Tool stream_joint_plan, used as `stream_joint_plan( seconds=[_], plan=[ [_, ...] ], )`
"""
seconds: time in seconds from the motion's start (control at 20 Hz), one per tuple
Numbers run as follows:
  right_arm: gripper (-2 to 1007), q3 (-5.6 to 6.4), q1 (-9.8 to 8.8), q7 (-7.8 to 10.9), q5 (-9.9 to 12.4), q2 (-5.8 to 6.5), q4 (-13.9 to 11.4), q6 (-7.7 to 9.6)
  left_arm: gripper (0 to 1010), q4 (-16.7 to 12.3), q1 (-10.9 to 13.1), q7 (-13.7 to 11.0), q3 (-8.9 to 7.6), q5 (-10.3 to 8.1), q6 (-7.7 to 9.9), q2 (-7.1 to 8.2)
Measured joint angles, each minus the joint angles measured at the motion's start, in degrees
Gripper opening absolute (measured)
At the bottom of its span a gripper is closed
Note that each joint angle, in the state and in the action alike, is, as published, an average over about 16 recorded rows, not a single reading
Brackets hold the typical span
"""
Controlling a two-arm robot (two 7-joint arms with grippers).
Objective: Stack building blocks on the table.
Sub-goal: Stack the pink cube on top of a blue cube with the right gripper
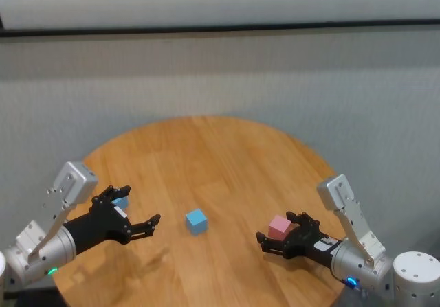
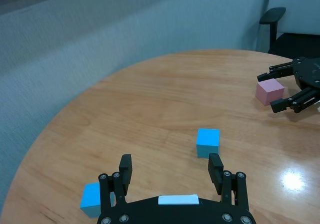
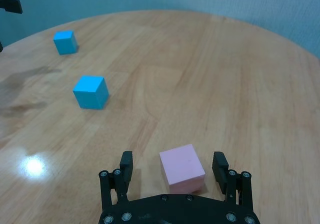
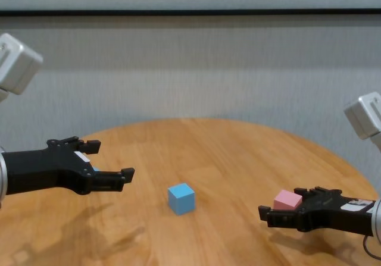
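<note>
Table [image 1: 227,149] w/ 3 loose blocks — both grippers' fingers open, pink block [image 3: 182,169] btwn right's.

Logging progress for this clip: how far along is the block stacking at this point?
Nothing is stacked yet: all three blocks sit apart on the table. In hand: the right gripper is open with the pink block between its fingers, not yet gripped. The left gripper is open and empty, beside one blue block, the other blue block ahead of it. Left: every pick and both placements.
</note>
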Motion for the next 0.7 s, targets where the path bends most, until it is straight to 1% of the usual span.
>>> stream_joint_plan(
  seconds=[0.35, 0.5, 0.7],
  plan=[
    [961, -0.17, 0.08, 0.15, -0.82, -0.16, 0.27, -0.61, 1002, 0.0, 0.0, 0.0, 0.0, 0.0, 0.0, 0.0],
    [917, -0.19, 0.07, 0.22, -1.13, -0.2, 0.34, -0.96, 1002, 0.0, 0.0, 0.0, 0.0, 0.0, 0.0, 0.0],
    [829, -0.17, 0.04, 0.32, -1.51, -0.24, 0.43, -1.42, 1002, 0.0, 0.0, 0.0, 0.0, 0.0, 0.0, 0.0]
  ],
)
